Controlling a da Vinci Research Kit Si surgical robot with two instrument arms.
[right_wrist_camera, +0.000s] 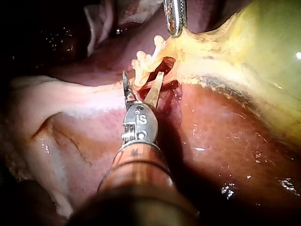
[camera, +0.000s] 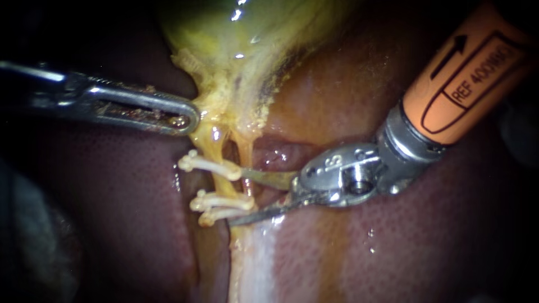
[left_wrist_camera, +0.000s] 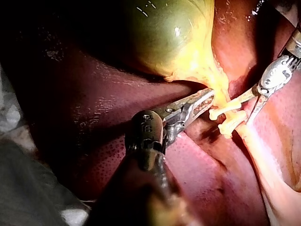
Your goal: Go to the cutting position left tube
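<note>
The yellow-green gallbladder (camera: 247, 33) narrows downward into two pale tubes, the left tube (camera: 216, 147) and the right tube (camera: 246, 150). One white clip (camera: 210, 167) crosses the tubes high up, and two more clips (camera: 222, 203) lie close together lower down. My left instrument (camera: 191, 116) comes in from the left, jaws shut on the yellow tissue at the gallbladder's neck, holding it taut. My right instrument (camera: 237, 196), on an orange shaft, has two thin blades open. One blade tip lies by the upper clip, the other just below the lower clips, at the tubes' right side.
Dark red liver (camera: 112, 196) surrounds the tubes on both sides. A pale whitish band of tissue (camera: 252, 264) runs down from the clips. In the right wrist view the open blades (right_wrist_camera: 143, 77) point at the clips (right_wrist_camera: 143, 63), with the left instrument's tip (right_wrist_camera: 175, 26) beyond.
</note>
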